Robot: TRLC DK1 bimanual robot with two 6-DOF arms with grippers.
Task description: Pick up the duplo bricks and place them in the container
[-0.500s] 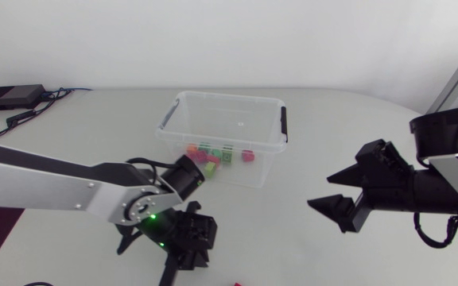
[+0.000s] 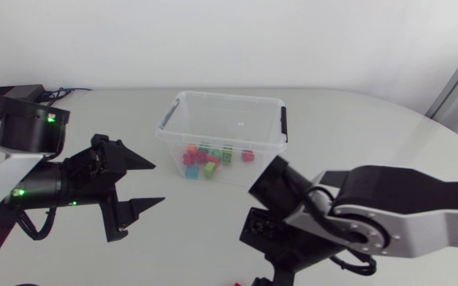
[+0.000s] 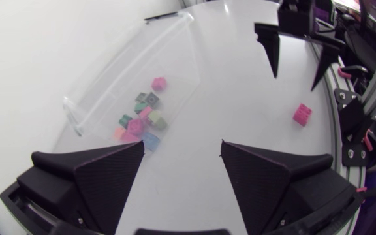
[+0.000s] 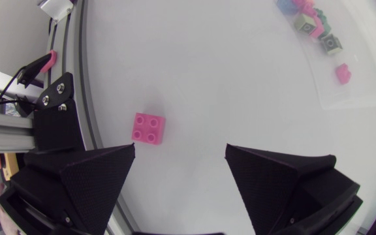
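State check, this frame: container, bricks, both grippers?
container: upright, no lid on.
bricks: loose pile inside the container.
pink brick: on the table, studs up, outside the container, not gripped.
left gripper: open, empty.
right gripper: open, empty, pink brick just ahead.

Head view: fixed overhead, looking down on white table [image 2: 356, 135]. Wrist views: close, facing down; share pink duplo brick [image 3: 301, 114], clear plastic container [image 3: 129, 59].
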